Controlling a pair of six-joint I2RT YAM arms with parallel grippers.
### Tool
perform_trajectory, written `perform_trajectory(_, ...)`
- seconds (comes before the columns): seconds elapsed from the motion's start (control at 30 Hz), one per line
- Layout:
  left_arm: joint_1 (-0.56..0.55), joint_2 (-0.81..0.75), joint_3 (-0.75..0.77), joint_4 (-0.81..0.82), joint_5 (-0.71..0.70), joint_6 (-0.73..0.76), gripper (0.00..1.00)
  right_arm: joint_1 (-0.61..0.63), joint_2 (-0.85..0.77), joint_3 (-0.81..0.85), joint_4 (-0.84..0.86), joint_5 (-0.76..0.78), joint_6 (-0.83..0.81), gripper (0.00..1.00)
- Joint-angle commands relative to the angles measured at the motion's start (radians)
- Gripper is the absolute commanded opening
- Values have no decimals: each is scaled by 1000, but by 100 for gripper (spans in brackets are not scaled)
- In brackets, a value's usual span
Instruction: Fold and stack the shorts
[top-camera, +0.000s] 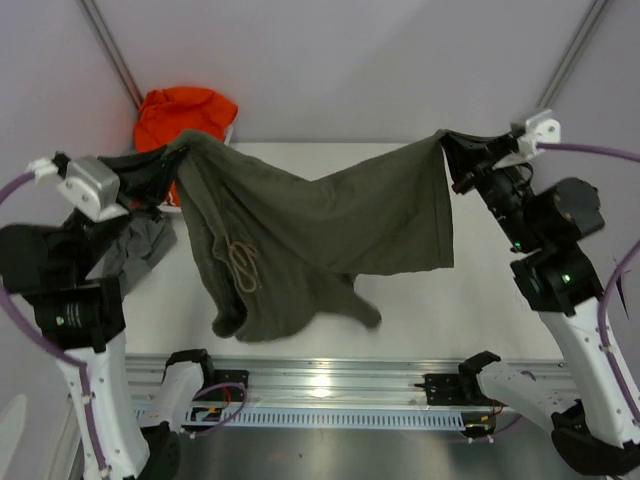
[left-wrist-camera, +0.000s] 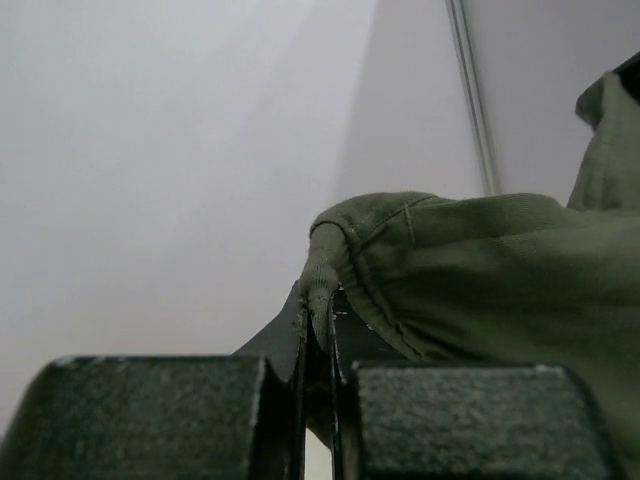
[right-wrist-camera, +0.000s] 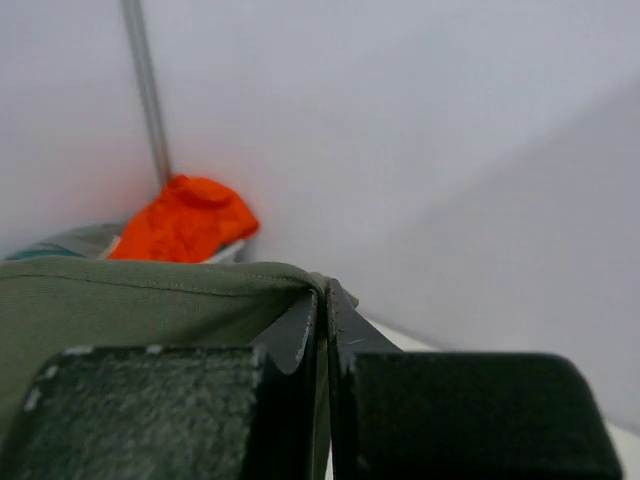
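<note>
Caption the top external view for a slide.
Left fingers and right fingers hold the olive green shorts stretched over the table; orange garment behind.

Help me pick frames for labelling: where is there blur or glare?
Top view: sharp overall, green shorts crisp, bright glare on the metal rail. Left wrist view: left fingers soft, the shorts' hem sharper. Right wrist view: right fingers blurred, orange garment behind out of focus.

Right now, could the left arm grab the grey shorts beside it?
Probably not yet: the left gripper is shut on the olive shorts, stretched across to the right gripper. The grey shorts lie close by, so letting go first should do.
</note>
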Motion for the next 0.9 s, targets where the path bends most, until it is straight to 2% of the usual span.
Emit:
perform_trajectory(0.0,5,172,49,-29,8,-25,0,-77,149,12,-52,15,35,0)
perform_trajectory(0.17,-21,337,183,-54,13,-11,1,-275,292,47,-7,-112,173,0)
perform_trajectory(0.27,-58,485,279,-92,-30,42,0,-353,448,130,11,-204,234,0)
perform_trajectory(0.3,-66,534,407,-135,-41,59,1,-362,543,214,5,-210,239,0)
perform_trajectory(0.33,-81,585,460,-161,-68,85,1,-370,591,261,-5,-215,242,0)
perform_trajectory(0.37,-86,699,518,-186,-76,95,1,-388,638,314,-10,-238,251,0)
perform_trajectory(0.4,-89,761,722,-245,-83,104,0,-398,733,375,-22,-249,260,0)
perform_trajectory(0.43,-90,824,799,-275,-99,106,1,-407,778,501,-45,-252,270,0)
perform_trajectory(0.47,-90,945,870,-296,-110,107,1,-416,821,565,-53,-270,276,0)
perform_trajectory(0.5,-90,993,989,-311,-125,109,0,-434,858,623,-58,-276,294,0)
perform_trajectory(0.57,-93,1062,1060,-277,-188,121,1,-447,950,772,-67,-282,316,0)
perform_trajectory(0.63,-96,1043,952,-175,-172,138,0,-462,984,816,-56,-286,340,0)
perform_trajectory(0.7,-106,960,845,-79,-92,156,1,-465,973,759,-35,-290,349,0)
perform_trajectory(0.73,-110,925,622,-44,-63,171,1,-464,958,704,15,-287,353,0)
perform_trajectory(0.8,-133,804,448,51,-38,254,1,-465,884,439,112,-287,363,0)
perform_trajectory(0.83,-173,764,192,75,-43,300,1,-468,857,332,255,-280,385,0)
perform_trajectory(0.87,-190,722,104,98,-53,341,1,-471,802,117,331,-273,398,0)
